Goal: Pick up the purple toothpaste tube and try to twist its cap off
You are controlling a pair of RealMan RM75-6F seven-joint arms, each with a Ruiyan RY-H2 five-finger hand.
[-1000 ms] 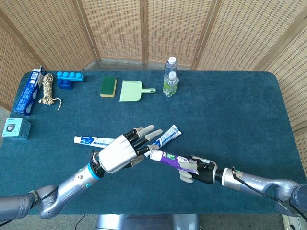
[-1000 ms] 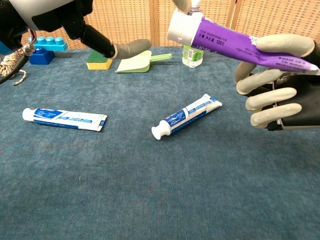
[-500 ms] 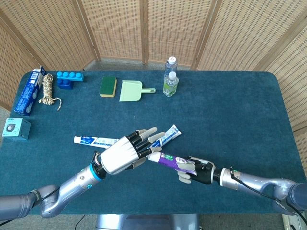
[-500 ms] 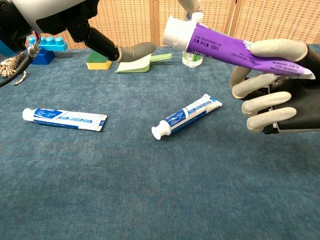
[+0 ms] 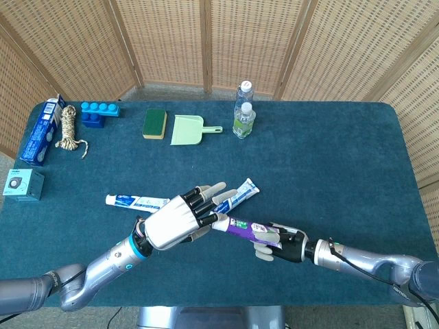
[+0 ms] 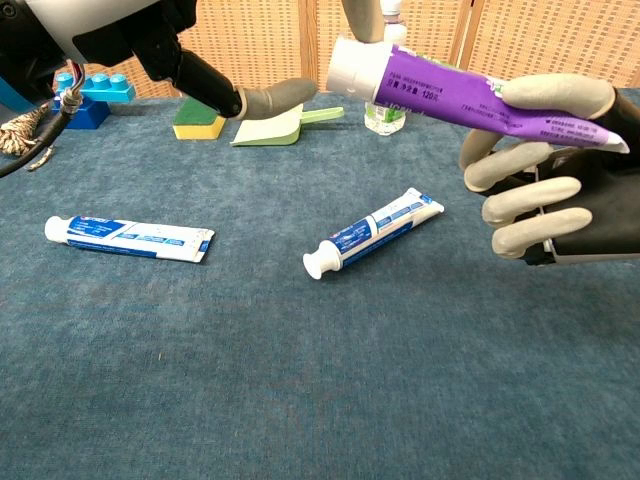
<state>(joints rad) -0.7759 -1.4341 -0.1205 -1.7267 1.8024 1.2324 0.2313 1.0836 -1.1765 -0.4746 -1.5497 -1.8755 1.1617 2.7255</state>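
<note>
The purple toothpaste tube is lifted off the table, with its white cap pointing toward my left side. My right hand holds the tube by its flat tail end, thumb on top and fingers curled beneath. My left hand reaches in at the cap end with its fingers spread. One fingertip comes down onto the top of the cap. Another finger points out below and left of the cap without touching it.
Two blue-and-white toothpaste tubes lie on the blue cloth under the hands. At the far edge sit a sponge, a green dustpan and two bottles. A blue brick, rope and boxes fill the far left.
The cap end of the purple tube has dipped and shifted slightly left. My left hand's fingertip has come down further onto the cap. The right hand's grip is unchanged.
</note>
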